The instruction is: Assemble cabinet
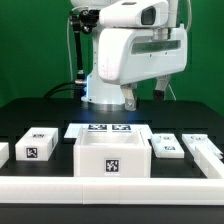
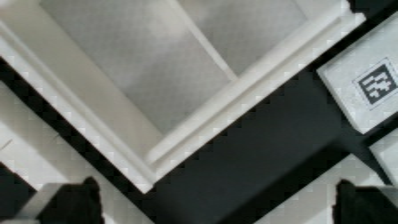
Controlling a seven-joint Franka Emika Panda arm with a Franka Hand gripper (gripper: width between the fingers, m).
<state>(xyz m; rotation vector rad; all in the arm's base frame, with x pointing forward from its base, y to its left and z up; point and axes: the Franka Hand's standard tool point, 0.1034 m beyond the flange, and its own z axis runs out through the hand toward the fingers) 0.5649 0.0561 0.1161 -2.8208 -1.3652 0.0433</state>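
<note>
Cabinet open-topped, gripper hovering above it, spread wide, empty

Cabinet ctr, marker board just behind; 1st block at exterior view's left, 2nd block right.

No word, number or brand is legible; only black-and-white square tags show, on the near face of the large white square box, on the small white blocks to its left and right, and on the flat white marker board behind it.
</note>
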